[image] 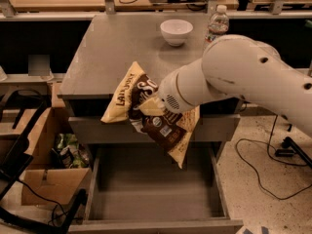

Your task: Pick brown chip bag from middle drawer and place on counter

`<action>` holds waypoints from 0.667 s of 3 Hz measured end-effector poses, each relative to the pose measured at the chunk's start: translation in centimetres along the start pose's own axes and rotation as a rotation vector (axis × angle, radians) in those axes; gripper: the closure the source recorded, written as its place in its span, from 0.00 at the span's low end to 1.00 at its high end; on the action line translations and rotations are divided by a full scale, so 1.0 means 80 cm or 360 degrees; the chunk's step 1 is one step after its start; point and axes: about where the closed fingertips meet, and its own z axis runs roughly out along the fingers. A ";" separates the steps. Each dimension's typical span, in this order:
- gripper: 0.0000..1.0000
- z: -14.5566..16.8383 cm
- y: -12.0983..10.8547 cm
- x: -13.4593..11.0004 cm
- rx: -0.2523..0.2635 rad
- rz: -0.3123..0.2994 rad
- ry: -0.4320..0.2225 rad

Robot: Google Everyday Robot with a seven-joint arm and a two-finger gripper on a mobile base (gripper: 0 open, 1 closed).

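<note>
The brown chip bag (pixel 168 130) hangs in the air, tilted, over the front edge of the grey counter (pixel 117 48) and above the open middle drawer (pixel 151 191). My gripper (pixel 148 105) is shut on the bag's middle, at the end of the white arm that reaches in from the right. The bag's upper corner overlaps the counter's front edge and its lower corner points down at the drawer. The drawer's grey floor shows nothing on it.
A white bowl (pixel 176 31) and a water bottle (pixel 218 21) stand at the back right of the counter. An open cardboard box (pixel 48 184) with packets sits on the floor to the left. Black cables (pixel 273 179) lie on the floor to the right.
</note>
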 end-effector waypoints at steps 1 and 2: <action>1.00 0.001 -0.013 -0.027 -0.0004 -0.0018 -0.0006; 1.00 0.029 -0.056 -0.078 -0.0058 -0.0094 -0.0001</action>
